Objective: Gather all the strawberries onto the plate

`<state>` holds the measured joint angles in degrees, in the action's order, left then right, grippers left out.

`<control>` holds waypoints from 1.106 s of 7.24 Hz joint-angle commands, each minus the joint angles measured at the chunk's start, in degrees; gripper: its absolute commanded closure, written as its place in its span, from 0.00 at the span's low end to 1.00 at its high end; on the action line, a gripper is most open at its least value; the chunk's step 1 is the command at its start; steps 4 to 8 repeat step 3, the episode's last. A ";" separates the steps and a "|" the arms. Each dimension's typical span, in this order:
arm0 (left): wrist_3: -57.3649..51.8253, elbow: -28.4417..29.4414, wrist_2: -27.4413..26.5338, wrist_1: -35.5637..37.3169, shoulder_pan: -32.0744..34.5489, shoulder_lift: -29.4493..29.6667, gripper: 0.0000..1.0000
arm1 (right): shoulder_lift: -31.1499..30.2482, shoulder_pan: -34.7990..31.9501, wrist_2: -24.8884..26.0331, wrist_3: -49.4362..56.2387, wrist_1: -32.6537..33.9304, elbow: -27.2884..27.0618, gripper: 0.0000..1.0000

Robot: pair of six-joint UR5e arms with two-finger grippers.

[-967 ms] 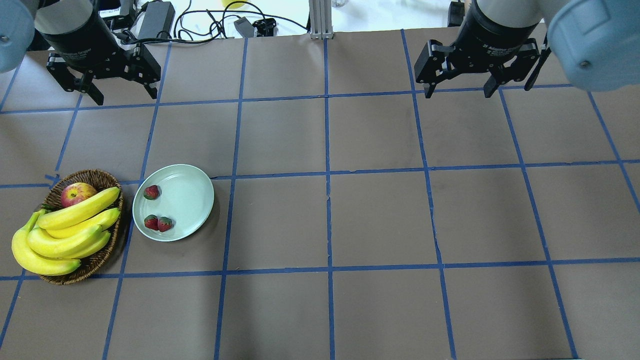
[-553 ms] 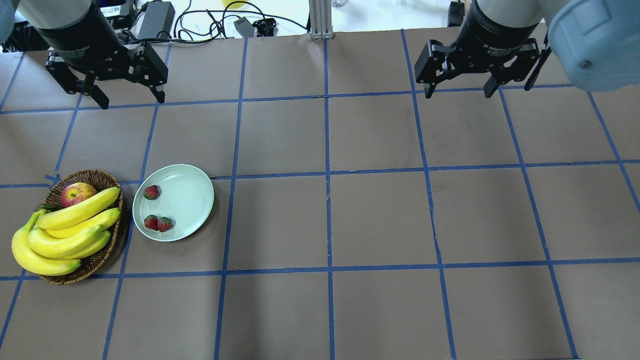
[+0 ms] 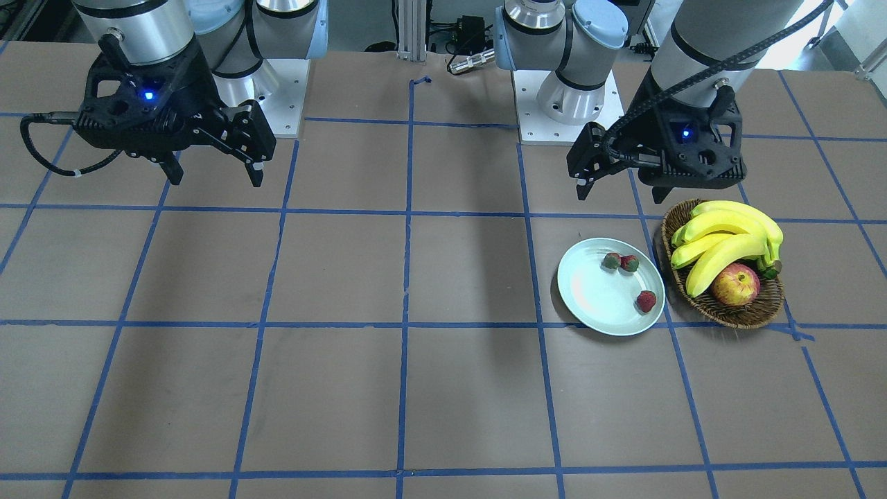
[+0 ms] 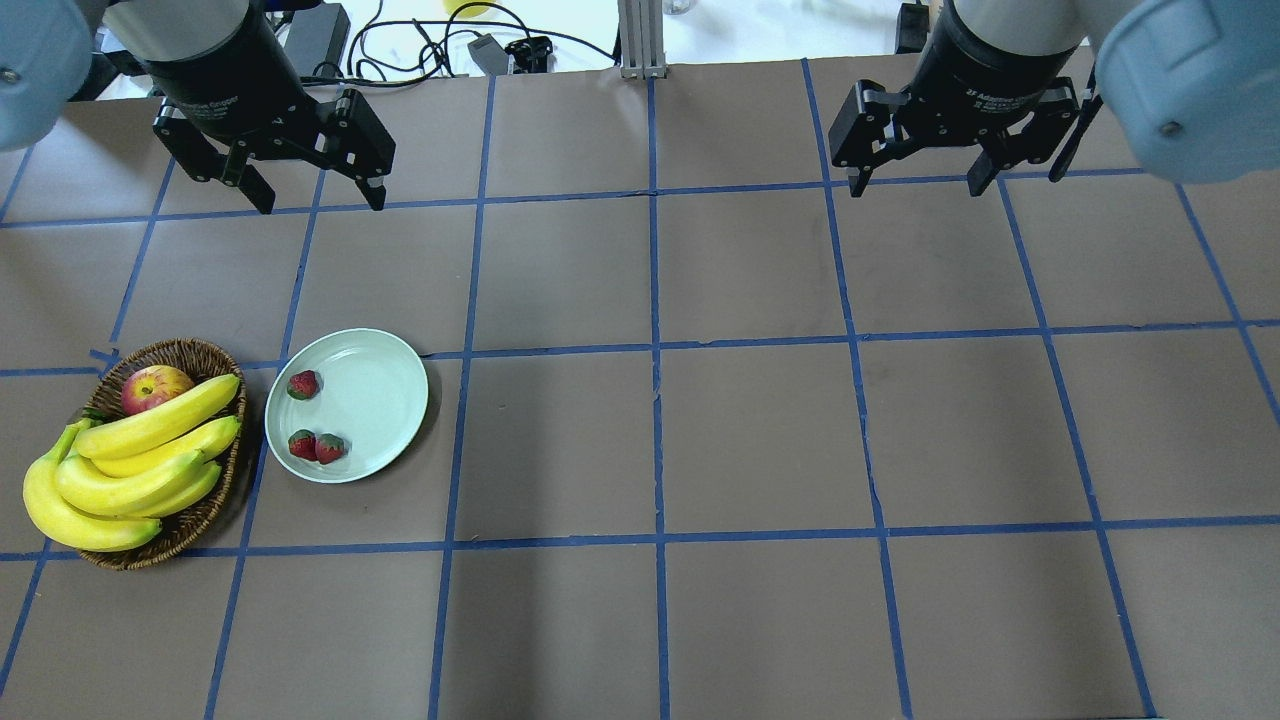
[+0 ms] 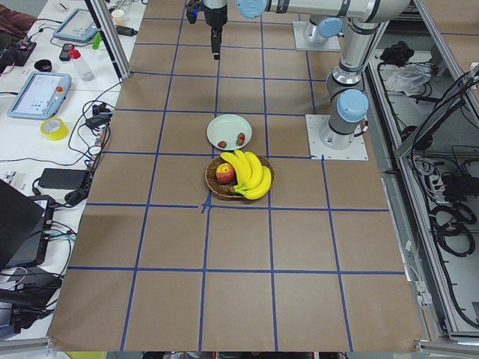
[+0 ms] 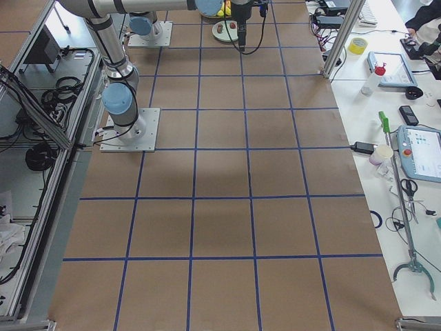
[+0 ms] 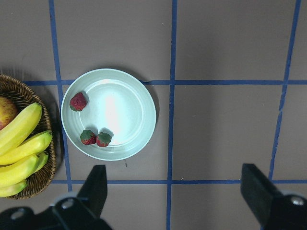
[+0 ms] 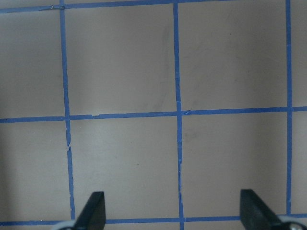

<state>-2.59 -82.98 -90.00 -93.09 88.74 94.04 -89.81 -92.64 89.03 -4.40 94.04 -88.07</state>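
Counting three strawberries (image 4: pixel 303 385), all lying inside the plate (image 4: pixel 395 390). Finding one alone near the rim on the basket side, and the other two touching each other, nearer the robot's edge of the plate. Locating the plate on the worktop (image 4: pixel 760 430), on the robot's left half, just beside the wicker basket (image 4: pixel 190 352).

Seeing only bananas (image 4: pixel 140 450) and an apple (image 4: pixel 153 388) in the basket. Spotting no loose berry on the worktop in any view.

Logging the left pincer (image 4: pixel 320 205) as spread wide and gripping nothing, hanging above the worktop beyond the plate and well apart from it. Logging the right pincer (image 4: pixel 915 188) likewise as wide and empty, hanging over bare squares on the robot's right half.

Judging the collecting as done, as far as visible, with nothing showing that needs picking up. Allowing for a berry hiding under the bananas, not checkable here. Expecting only the parking of both arms as a possible last step.
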 commanded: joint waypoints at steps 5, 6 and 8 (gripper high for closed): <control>-1.10 -0.51 -0.34 0.02 -0.67 -0.35 0.00 | 0.07 0.00 0.00 0.00 0.00 0.00 0.00; -1.10 -0.51 -0.34 0.02 -0.67 -0.35 0.00 | 0.07 0.00 0.00 0.00 0.00 0.00 0.00; -1.10 -0.51 -0.34 0.02 -0.67 -0.35 0.00 | 0.07 0.00 0.00 0.00 0.00 0.00 0.00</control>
